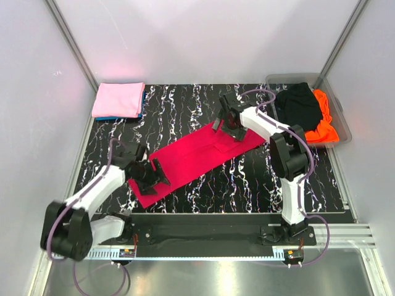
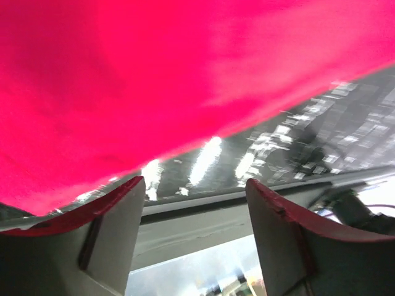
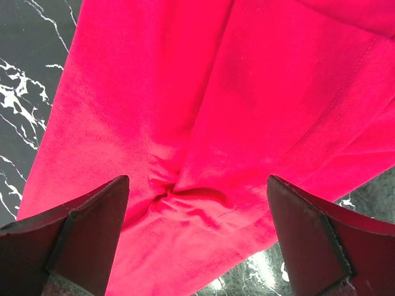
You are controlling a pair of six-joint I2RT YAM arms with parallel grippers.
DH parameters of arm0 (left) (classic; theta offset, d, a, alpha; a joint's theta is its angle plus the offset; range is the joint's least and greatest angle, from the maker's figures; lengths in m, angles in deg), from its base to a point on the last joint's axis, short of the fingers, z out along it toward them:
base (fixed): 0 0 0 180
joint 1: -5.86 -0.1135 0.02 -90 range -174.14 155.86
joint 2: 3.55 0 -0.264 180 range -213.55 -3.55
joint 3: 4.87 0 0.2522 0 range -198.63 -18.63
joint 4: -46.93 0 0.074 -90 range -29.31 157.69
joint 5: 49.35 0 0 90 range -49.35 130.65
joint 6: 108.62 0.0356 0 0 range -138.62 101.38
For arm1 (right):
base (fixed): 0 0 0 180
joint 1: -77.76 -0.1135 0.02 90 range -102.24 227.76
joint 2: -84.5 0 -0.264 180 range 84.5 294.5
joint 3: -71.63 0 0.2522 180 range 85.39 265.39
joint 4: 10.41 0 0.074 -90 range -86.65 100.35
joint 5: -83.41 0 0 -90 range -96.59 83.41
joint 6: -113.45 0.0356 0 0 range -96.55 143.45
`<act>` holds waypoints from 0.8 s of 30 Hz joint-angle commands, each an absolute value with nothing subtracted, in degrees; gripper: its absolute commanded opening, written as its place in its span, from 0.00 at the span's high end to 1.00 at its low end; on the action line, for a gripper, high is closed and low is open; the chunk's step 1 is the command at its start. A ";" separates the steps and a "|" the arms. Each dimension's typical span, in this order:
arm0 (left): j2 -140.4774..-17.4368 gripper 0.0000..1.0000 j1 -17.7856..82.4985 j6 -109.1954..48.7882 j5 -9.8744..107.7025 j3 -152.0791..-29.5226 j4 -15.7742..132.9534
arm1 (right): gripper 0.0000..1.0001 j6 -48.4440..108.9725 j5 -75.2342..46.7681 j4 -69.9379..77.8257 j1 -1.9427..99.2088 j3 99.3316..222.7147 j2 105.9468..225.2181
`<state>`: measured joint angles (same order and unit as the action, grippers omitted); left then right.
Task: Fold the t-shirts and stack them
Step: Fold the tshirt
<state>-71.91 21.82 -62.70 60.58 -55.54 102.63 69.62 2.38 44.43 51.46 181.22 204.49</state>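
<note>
Crimson-red cloth t-shirt: lies flat at mid-desk, folded into a long narrow band that runs diagonally from near-left to far-right; a lengthwise fold line shows along the far-right half, and the near-left end looks squared off. Left jaws: over the near-left end of the band, at its near edge. Left wrist view shows both fingers well apart with nothing between them; the crimson hem lies just beyond the tips, with glossy desk and the desk's front edge seen through the gap. Right jaws: over the far-right end of the band. Right wrist view shows them spread wide above the cloth, gripping nothing; a small pinched pucker in the fabric sits between the fingers. Cannot tell whether either set of tips touches the cloth. Left arm reaches in from the near-left, right arm bends over from the near-right. Folded light pink cloth t-shirt: far-left corner of the desk, resting on a blue cloth t-shirt of which only a thin edge shows, well apart from the crimson one. Clear plastic bin: far-right corner, holding a crumpled black cloth t-shirt and a bright orange cloth t-shirt, the two touching. Surface: black desk with white marble veining
</note>
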 commanded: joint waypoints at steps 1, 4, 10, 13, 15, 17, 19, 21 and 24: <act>-65.35 0.27 22.03 -64.51 59.11 -57.65 103.58 | 0.00 71.61 5.18 44.13 50.16 181.28 202.62; -64.11 0.25 22.12 -61.44 57.19 -61.68 106.65 | 0.00 71.96 6.32 44.22 50.16 181.28 203.94; -70.42 0.14 22.12 -53.61 56.21 -71.00 107.36 | 0.00 71.53 9.40 45.44 49.90 184.61 209.04; -76.14 0.07 22.12 -50.45 53.84 -76.19 108.50 | 0.00 69.16 10.90 46.06 49.90 189.34 212.99; -79.30 0.06 22.12 -48.43 52.00 -79.52 108.59 | 0.00 66.80 11.68 47.37 49.90 192.60 216.84; -81.58 0.05 22.20 -47.02 50.50 -81.55 108.68 | 0.00 64.59 12.48 49.22 49.81 197.87 219.23; -86.24 0.03 22.47 -44.91 47.96 -84.19 109.55 | 0.00 61.26 14.93 49.93 49.99 202.95 222.57; -91.75 0.01 22.82 -43.33 45.67 -86.03 109.65 | 0.00 55.57 15.55 49.84 49.99 207.10 226.07; -99.49 0.01 22.91 -41.57 44.26 -87.88 109.91 | 0.00 48.01 15.73 50.37 50.07 217.46 231.78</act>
